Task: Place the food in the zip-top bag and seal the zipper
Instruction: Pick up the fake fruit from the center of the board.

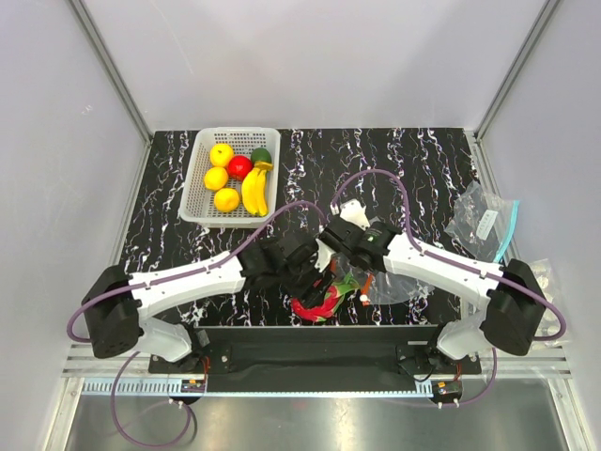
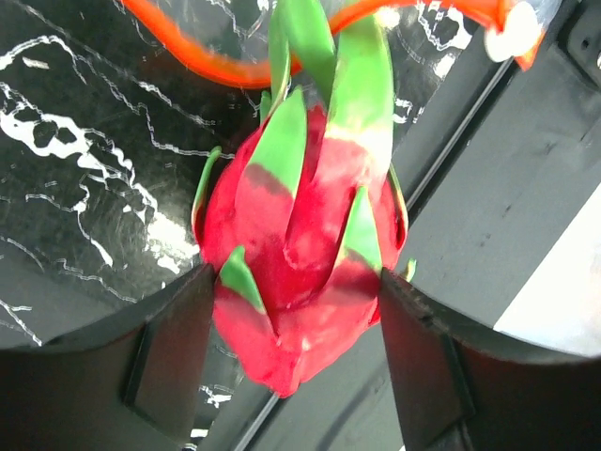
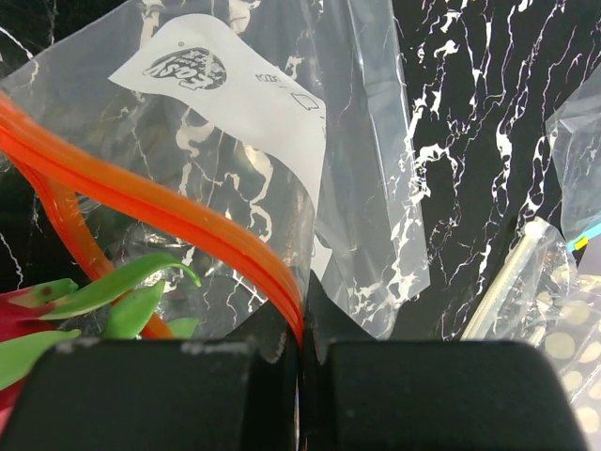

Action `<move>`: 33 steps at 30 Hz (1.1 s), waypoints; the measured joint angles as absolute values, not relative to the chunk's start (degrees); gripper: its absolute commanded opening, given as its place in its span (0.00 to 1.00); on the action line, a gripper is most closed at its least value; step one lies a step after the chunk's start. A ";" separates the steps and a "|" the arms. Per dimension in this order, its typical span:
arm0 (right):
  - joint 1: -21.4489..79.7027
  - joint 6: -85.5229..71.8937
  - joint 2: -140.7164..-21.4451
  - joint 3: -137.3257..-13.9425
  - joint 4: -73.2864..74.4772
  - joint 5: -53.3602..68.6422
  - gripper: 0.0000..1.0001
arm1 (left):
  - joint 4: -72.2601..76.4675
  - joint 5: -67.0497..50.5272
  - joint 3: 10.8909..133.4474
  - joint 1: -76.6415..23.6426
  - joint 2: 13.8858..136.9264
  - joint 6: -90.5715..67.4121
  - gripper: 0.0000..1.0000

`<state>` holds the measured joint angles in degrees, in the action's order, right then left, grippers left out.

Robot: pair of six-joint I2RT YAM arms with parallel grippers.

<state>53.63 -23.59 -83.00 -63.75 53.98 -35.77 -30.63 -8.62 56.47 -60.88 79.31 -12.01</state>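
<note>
Left gripper [image 2: 296, 352] is holding dragon fruit [image 2: 300, 244]: wide grip, one finger [image 2: 174, 348] pressing each side of the fruit's lower body. The leafy tip is pointing away from the hand. Zipper [image 2: 211, 64] is curving just past the leaf tips, and its white slider [image 2: 512, 38] is sitting ahead and to the right of this hand.

Right gripper [image 3: 300, 376] is pinching the zipper, jaws closed tight on the orange strip, which is running up and left from the pinch. Bag [image 3: 366, 188] is spreading out ahead of the fingers, lying floppy on the table [image 3: 470, 85], with a white label [image 3: 235, 94] showing on it. Green fruit leaves are poking in just left of these fingers, between two runs of the strip. Cannot tell whether the fruit is inside the mouth.

In the top view the two hands are meeting close together near the table's near edge. Basket [image 1: 202, 178] is sitting well ahead and left of the left gripper, holding banana [image 1: 254, 190], yellow fruits [image 1: 216, 178], a red fruit [image 1: 240, 167] and a green fruit [image 1: 261, 156]. Teal-edged bag [image 1: 481, 221] is lying well to the right of the right gripper.
</note>
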 measured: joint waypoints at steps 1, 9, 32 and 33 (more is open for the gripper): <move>53.63 -23.59 -82.72 -63.66 53.78 -35.62 0.00 | -30.74 -8.40 56.47 -60.88 79.00 -12.03 0.14; 53.63 -23.62 -82.00 -63.64 52.58 -34.98 0.00 | -31.40 -6.87 55.40 -59.02 75.37 -13.08 0.14; 54.26 -23.55 -82.50 -62.54 50.70 -34.35 0.00 | -25.89 -10.50 53.74 -50.41 68.73 -20.21 0.12; 54.28 -23.51 -82.50 -62.54 50.63 -34.35 0.00 | -25.78 -10.76 53.74 -49.93 68.60 -20.47 0.12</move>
<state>54.28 -23.51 -82.50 -62.54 50.63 -34.35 -25.78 -10.76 53.74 -49.93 68.60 -20.47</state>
